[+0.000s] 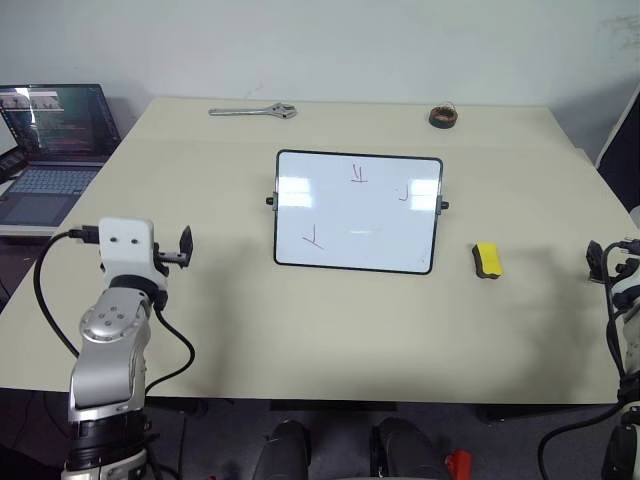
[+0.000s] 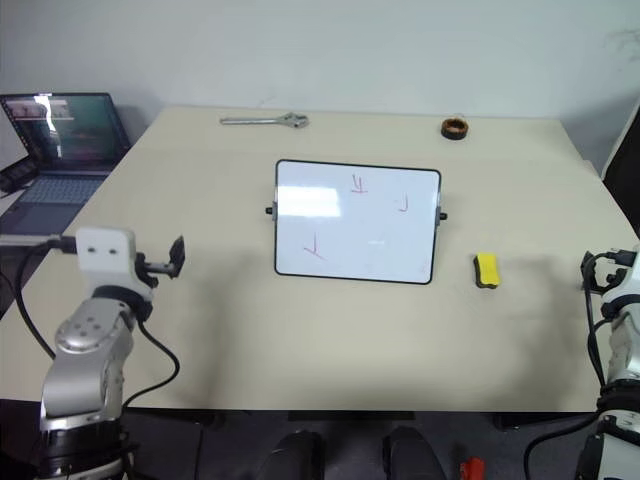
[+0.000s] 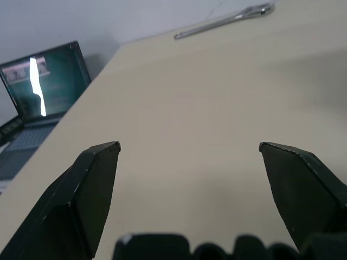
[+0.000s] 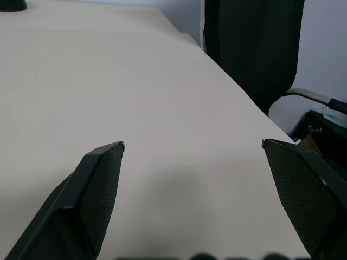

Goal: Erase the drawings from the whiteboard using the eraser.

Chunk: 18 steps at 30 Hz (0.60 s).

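Observation:
The whiteboard (image 1: 358, 211) lies in the middle of the beige table (image 1: 300, 320), with a black frame and small side knobs. Three small red drawings sit on it: one near the top (image 1: 359, 173), one at the right (image 1: 402, 194), one at the lower left (image 1: 313, 239). The yellow eraser (image 1: 486, 260) lies on the table just right of the board. My left gripper (image 1: 184, 247) hovers open over the table's left side, far from the board. My right gripper (image 1: 597, 262) is at the table's right edge, right of the eraser; the right wrist view shows its fingers (image 4: 97, 184) spread wide and empty.
A metal wrench (image 1: 254, 112) lies at the table's far edge and a brown tape roll (image 1: 443, 116) at the far right. An open laptop (image 1: 48, 145) sits left of the table. A dark chair (image 4: 255, 43) stands beyond the right edge.

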{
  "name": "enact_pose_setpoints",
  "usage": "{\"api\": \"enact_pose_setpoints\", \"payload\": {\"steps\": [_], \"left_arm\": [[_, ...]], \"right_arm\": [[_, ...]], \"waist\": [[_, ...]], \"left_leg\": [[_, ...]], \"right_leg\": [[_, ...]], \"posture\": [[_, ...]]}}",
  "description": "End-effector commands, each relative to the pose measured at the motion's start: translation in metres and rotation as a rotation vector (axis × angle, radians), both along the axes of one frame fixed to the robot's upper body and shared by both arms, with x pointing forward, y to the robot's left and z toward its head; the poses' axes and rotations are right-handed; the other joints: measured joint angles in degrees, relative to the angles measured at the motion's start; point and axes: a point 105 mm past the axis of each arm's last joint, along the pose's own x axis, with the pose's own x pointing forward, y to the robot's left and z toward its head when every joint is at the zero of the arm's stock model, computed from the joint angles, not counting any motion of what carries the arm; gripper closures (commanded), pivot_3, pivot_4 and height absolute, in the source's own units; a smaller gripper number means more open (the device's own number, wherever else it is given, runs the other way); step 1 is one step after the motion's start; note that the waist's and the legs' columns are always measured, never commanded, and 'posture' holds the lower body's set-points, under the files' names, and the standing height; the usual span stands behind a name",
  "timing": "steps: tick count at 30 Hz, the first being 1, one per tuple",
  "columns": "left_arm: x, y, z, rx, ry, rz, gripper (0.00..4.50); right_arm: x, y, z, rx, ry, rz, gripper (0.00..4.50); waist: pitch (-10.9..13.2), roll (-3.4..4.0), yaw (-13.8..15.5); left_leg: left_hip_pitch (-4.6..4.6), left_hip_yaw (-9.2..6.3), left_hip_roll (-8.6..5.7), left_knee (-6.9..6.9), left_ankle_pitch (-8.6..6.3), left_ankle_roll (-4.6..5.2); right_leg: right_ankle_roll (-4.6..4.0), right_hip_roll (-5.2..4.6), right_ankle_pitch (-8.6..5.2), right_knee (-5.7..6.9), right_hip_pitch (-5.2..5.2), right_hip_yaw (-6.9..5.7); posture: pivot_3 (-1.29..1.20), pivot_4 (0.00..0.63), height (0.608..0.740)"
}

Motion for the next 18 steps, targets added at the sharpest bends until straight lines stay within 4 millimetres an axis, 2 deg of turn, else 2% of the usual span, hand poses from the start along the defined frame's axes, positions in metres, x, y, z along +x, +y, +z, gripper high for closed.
{"api": "enact_pose_setpoints", "payload": {"steps": [1,4,6,10,11,13,16,18], "left_arm": [[0.001,-0.005,0.02,0.02,-0.075,-0.007,0.0],[0.0,-0.005,0.022,0.033,-0.093,0.005,0.0],[-0.001,-0.01,0.032,0.022,-0.119,-0.023,0.0],[0.001,-0.035,0.053,0.016,-0.161,-0.244,0.0],[-0.001,-0.054,0.062,0.019,-0.167,-0.378,0.0],[-0.009,-0.078,0.071,0.011,-0.158,-0.56,0.0],[-0.015,-0.103,0.076,0.045,-0.092,-0.77,0.0],[-0.017,-0.114,0.075,0.042,-0.051,-0.877,0.0]], "right_arm": [[0.002,0.0,0.019,-0.013,-0.031,0.009,0.04],[0.002,0.003,0.013,0.016,-0.011,-0.005,0.04],[0.004,0.013,0.023,0.03,-0.027,0.044,0.04],[0.002,0.052,0.043,0.063,-0.052,0.206,0.04],[0.002,0.067,0.049,0.103,-0.059,0.28,0.04],[-0.002,0.092,0.056,0.155,-0.052,0.399,0.04],[-0.013,0.13,0.053,0.202,0.005,0.527,0.04],[-0.019,0.145,0.05,0.223,0.025,0.535,0.04]], "waist": [[0.0,0.0,0.01],[0.0,0.0,0.01],[0.0,0.0,-0.02],[0.01,0.02,0.02],[0.01,0.02,0.01],[0.01,0.02,-0.03],[0.01,0.02,0.06],[0.0,0.03,0.13]], "left_leg": [[0.01,0.0,0.0,0.01,0.0,0.0],[0.02,0.0,-0.02,0.0,0.0,0.0],[0.01,0.01,0.0,-0.01,0.0,0.0],[-0.04,-0.02,0.02,-0.01,0.0,0.0],[-0.04,-0.04,0.03,-0.01,0.0,-0.01],[-0.05,-0.04,0.05,-0.01,0.0,-0.02],[-0.05,-0.08,0.06,0.0,0.0,-0.01],[-0.04,-0.1,0.04,-0.01,0.0,-0.01]], "right_leg": [[0.0,0.0,0.0,0.01,0.01,0.0],[0.0,0.0,0.0,0.0,0.03,0.0],[0.0,0.0,0.0,-0.01,0.0,0.02],[0.0,0.0,0.0,-0.01,-0.03,-0.01],[0.0,0.0,0.0,0.01,-0.04,-0.03],[0.0,0.0,0.0,0.0,-0.03,-0.03],[0.01,0.03,0.0,-0.02,-0.01,-0.07],[0.01,0.03,-0.01,-0.01,0.0,-0.08]], "posture": [[0.0,0.15,0.74],[0.0,0.15,0.74],[0.0,0.15,0.74],[0.0,0.15,0.74],[0.0,0.15,0.74],[0.0,0.15,0.74],[0.0,0.15,0.74],[0.0,0.15,0.74]]}}
